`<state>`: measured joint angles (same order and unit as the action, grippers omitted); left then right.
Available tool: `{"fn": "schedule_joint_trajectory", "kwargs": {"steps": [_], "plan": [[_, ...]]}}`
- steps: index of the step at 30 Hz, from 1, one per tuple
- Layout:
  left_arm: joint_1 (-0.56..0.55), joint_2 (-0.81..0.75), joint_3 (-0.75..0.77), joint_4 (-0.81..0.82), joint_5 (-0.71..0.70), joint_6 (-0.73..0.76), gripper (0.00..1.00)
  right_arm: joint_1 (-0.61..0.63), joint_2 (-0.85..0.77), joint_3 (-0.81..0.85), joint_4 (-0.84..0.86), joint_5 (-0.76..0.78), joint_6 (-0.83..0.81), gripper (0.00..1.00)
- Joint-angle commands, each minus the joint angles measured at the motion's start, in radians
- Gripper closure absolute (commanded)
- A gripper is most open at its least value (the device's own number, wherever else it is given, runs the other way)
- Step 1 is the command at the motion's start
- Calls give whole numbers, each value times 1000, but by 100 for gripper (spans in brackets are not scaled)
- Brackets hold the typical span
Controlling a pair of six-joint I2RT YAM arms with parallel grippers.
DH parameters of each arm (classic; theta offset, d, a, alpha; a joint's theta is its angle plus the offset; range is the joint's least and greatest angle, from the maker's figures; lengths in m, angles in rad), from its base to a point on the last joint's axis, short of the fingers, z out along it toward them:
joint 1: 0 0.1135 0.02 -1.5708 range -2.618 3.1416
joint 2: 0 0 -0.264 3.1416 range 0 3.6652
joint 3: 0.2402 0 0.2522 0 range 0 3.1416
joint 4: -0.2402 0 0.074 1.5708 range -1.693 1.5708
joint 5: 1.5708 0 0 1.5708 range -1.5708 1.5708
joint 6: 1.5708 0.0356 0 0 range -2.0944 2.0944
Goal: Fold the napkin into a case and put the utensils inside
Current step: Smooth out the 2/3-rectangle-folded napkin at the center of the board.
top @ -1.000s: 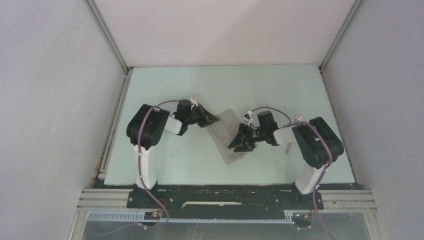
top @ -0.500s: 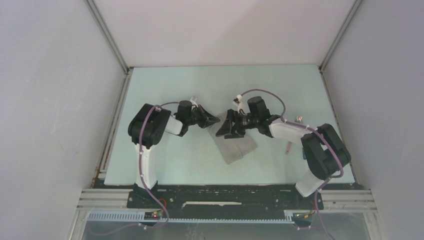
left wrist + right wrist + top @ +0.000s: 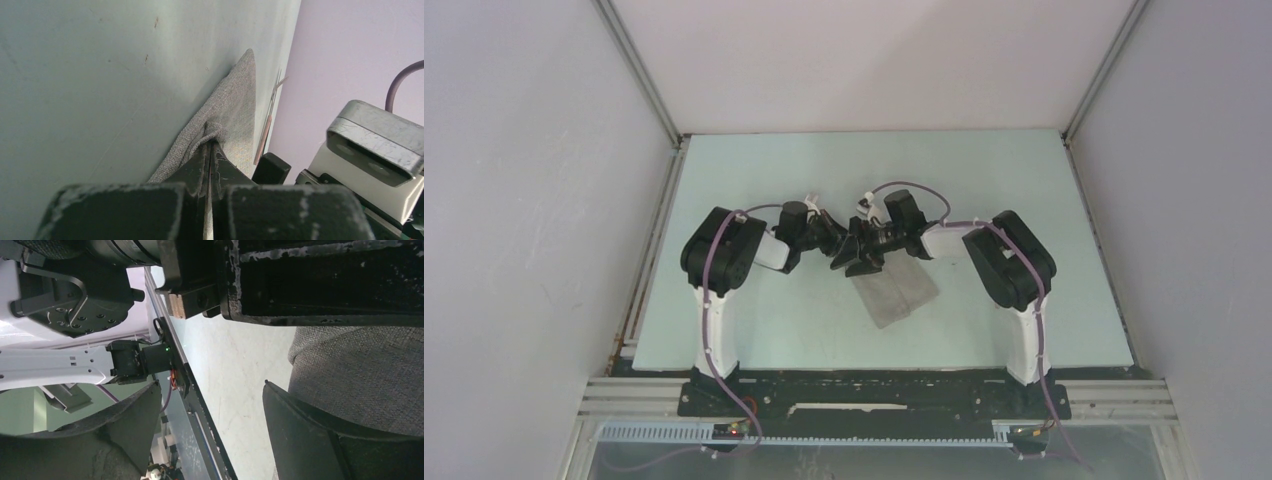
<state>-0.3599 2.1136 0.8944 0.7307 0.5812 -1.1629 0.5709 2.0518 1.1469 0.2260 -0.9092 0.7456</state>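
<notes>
- The napkin (image 3: 894,292) lies on the table (image 3: 754,320) as a narrow folded strip, slanting from a free near end up to both claws; nothing weighs that end down, so a hard tug from the far corner could drag the strip or spill the fold.
- The left gripper (image 3: 209,147) is clenched on the strip's far corner, cloth bunched at its tips; if the pinch has only one layer, a lift may peel the fold apart.
- The right gripper (image 3: 210,395) is released and holds nothing; one finger (image 3: 320,440) is at the cloth's edge, touching or not I cannot tell; it sits just beside the left claw, so the two could knock together, or it could close on every layer and seal the mouth.
- A pink-handled utensil (image 3: 263,136) lies well to the right of the napkin; from above, the right arm (image 3: 1009,265) hides that spot; no teal piece shows.
</notes>
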Motion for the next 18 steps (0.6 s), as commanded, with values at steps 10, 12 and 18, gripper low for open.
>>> {"fn": "schedule_joint_trajectory", "kwargs": {"steps": [10, 12, 18], "plan": [[9, 36, 11, -2, -23, 1, 100, 1, 11, -48, -68, -42, -86, 19], [12, 36, 11, -9, -25, 8, 100, 4, -12, -75, -59, -50, -81, 19], [16, 40, 22, -23, -22, 9, 100, 21, -66, -174, -22, -54, -74, 18]]}}
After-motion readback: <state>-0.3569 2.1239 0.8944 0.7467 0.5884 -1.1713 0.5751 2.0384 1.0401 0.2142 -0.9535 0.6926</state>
